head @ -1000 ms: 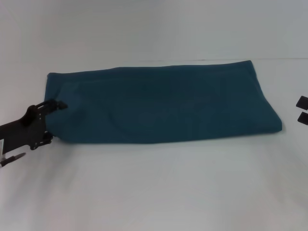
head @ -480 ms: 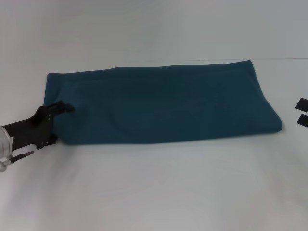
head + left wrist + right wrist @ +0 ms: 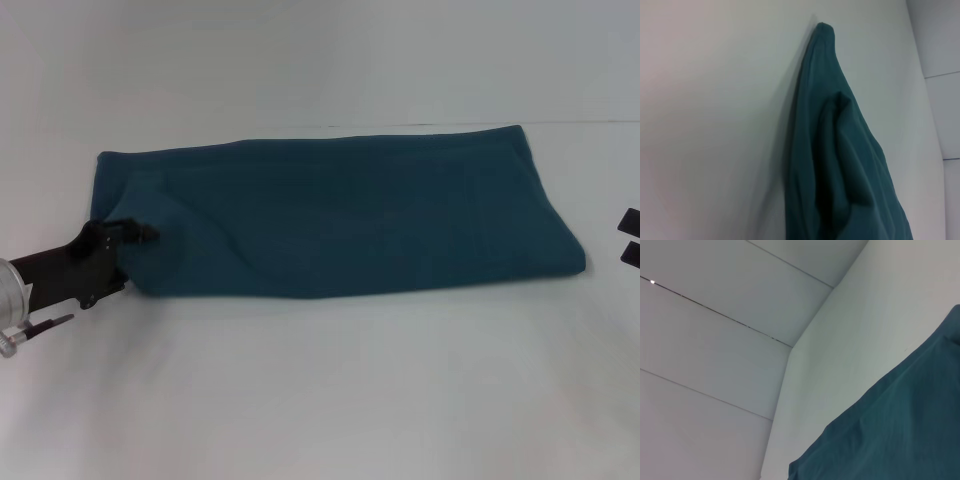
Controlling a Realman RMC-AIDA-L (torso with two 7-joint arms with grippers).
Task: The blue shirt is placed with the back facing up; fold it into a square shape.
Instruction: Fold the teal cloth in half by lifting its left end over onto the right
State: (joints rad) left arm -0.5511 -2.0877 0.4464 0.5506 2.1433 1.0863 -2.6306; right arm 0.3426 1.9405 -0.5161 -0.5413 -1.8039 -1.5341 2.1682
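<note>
The blue shirt [image 3: 340, 215] lies folded into a long band across the white table [image 3: 320, 400], plain side up. My left gripper [image 3: 128, 250] is at the band's near left corner, one finger on top of the cloth and the other under it, closing on the corner. The cloth bulges up a little there. In the left wrist view the shirt [image 3: 840, 165] is bunched into a raised fold close to the camera. My right gripper [image 3: 630, 235] is at the right edge of the head view, open, apart from the shirt's right end. The right wrist view shows the shirt [image 3: 900, 425] flat below.
The white table stretches in front of and behind the shirt. A pale wall [image 3: 715, 340] stands behind the table's far edge.
My left gripper has moved a little to the right and is closing on the shirt's near left corner, and the cloth there has risen into a bulge. The right gripper has drawn slightly further right.
</note>
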